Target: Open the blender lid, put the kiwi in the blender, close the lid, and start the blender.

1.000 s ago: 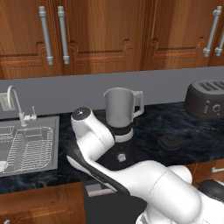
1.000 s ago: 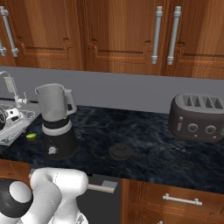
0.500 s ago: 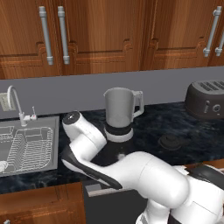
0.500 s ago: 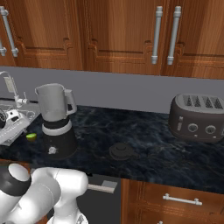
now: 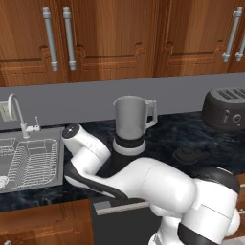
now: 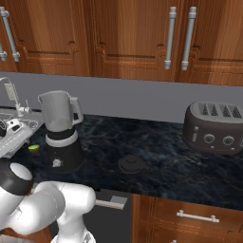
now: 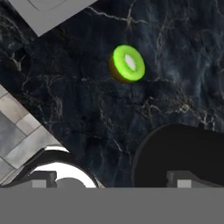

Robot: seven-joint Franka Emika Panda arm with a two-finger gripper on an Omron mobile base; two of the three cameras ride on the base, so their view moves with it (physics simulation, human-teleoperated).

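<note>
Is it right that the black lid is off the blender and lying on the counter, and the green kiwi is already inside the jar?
Not quite. The lid is off the blender and lying on the counter, but the kiwi is not inside the jar. It lies on the dark counter beside the blender's base, as the hand view shows, and the right base view too.

Hidden and cut-off things

The robot arm hides the blender (image 5: 129,143) base. The toaster (image 5: 228,112) runs off the picture's side.

Kiwi (image 6: 33,148) left of blender (image 6: 61,133); lid (image 6: 132,164) off
</note>
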